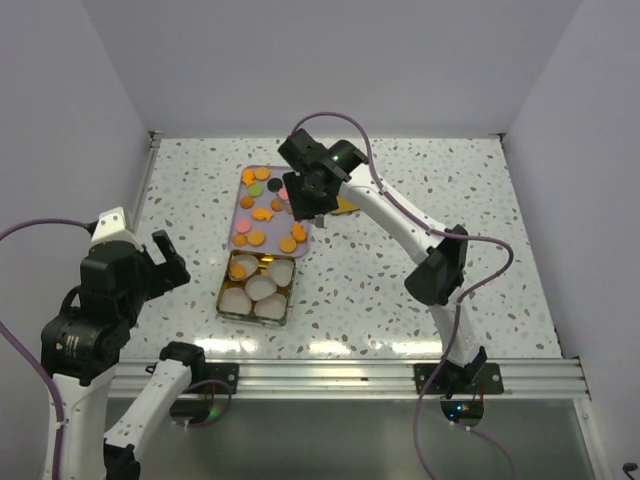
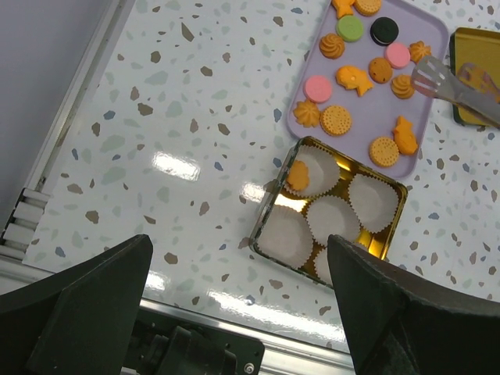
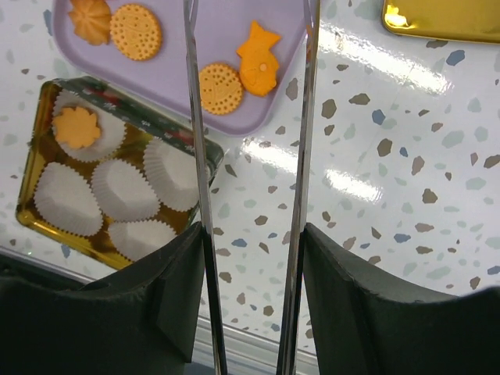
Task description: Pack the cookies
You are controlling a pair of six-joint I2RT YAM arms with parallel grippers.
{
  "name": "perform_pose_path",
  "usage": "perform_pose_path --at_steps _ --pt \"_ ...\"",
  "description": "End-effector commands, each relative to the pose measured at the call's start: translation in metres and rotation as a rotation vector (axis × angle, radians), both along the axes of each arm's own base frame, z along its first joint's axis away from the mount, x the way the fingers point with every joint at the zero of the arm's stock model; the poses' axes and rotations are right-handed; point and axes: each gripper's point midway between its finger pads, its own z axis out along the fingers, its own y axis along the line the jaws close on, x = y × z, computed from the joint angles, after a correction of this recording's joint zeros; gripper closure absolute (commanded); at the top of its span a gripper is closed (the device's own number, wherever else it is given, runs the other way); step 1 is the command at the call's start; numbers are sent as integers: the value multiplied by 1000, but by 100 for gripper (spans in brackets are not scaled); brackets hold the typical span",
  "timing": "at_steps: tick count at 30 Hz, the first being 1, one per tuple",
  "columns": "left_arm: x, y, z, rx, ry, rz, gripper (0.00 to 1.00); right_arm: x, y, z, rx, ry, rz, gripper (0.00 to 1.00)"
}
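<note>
The right gripper (image 3: 254, 266) was clenched on a pair of tongs (image 3: 195, 117), one finger pressing on each long thin arm. The two arms stood apart and ran out of the top of the wrist view, so from there I could not tell whether anything sat between the tips. From the left wrist camera the slotted tip of the tongs (image 2: 437, 78) hung over the right side of the lilac tray (image 2: 428, 101), close to an orange swirl, and looked empty. Most of the cookies (image 2: 337, 119) lay spread over that tray: orange rounds, fish and swirl shapes, two pink, one green and one black. A round one (image 3: 219, 88) and a fish-shaped one (image 3: 259, 69) lay side by side at the tray's near corner, beneath the tongs. Just in front of the tray stood a gold tin (image 3: 43, 101) lined with white paper cups (image 3: 125, 187), and a single orange flower-shaped cookie (image 3: 76, 126) lay in the cup at its far left corner. A gold lid (image 3: 441, 16) lay on the speckled table (image 1: 450, 200) to the right of the tray. The left gripper (image 2: 238, 250) was released, fingers wide apart and empty, hanging over bare table well to the left of the tin.
</note>
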Motion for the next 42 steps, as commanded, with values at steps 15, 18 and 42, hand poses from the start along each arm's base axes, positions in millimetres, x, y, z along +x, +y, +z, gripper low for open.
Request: perform_pose_path --at_steps 15,18,42 --pt "16 8 1 76 -7 8 0 39 1 -55 -110 16 36 47" --pt "19 8 -1 86 -2 7 0 39 6 -62 -100 29 41 47" --pt "31 5 -11 125 16 -18 0 32 6 -85 -118 96 29 66"
